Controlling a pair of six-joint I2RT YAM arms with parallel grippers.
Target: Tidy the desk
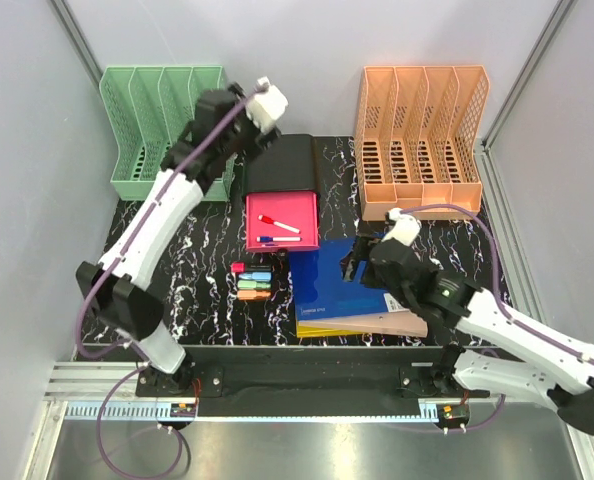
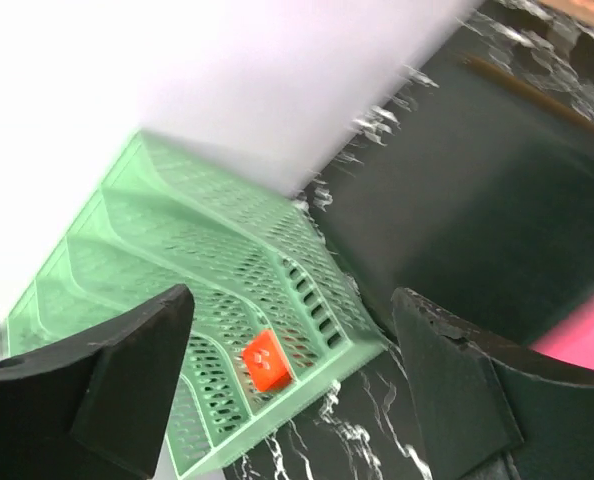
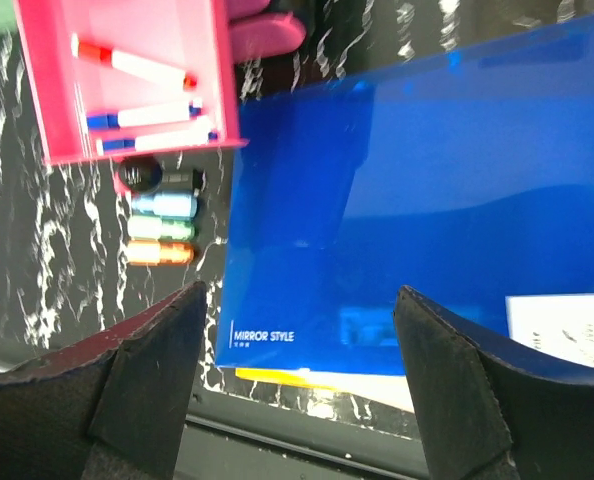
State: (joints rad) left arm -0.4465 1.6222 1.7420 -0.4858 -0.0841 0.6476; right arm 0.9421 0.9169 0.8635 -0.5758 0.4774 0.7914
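The desk [image 1: 192, 255] is a black, white-veined tabletop. A blue folder [image 1: 339, 285] lies at its front on yellow and beige folders. A pink tray [image 1: 282, 220] holds three markers. Several highlighters [image 1: 252, 282] lie in a row in front of it, and a black box [image 1: 277, 165] lies behind it. My left gripper [image 1: 235, 150] is open and empty, next to the green file rack [image 1: 162, 130]. In the left wrist view [image 2: 292, 400] a small orange piece [image 2: 267, 360] shows in the rack [image 2: 207, 270]. My right gripper [image 1: 355, 262] is open and empty above the blue folder [image 3: 427, 200].
An orange file rack [image 1: 422, 140] stands at the back right. Grey walls close in the desk on three sides. The black front rail [image 1: 307, 355] runs along the near edge. The right wrist view shows the pink tray [image 3: 127, 80] and the highlighters [image 3: 162, 225].
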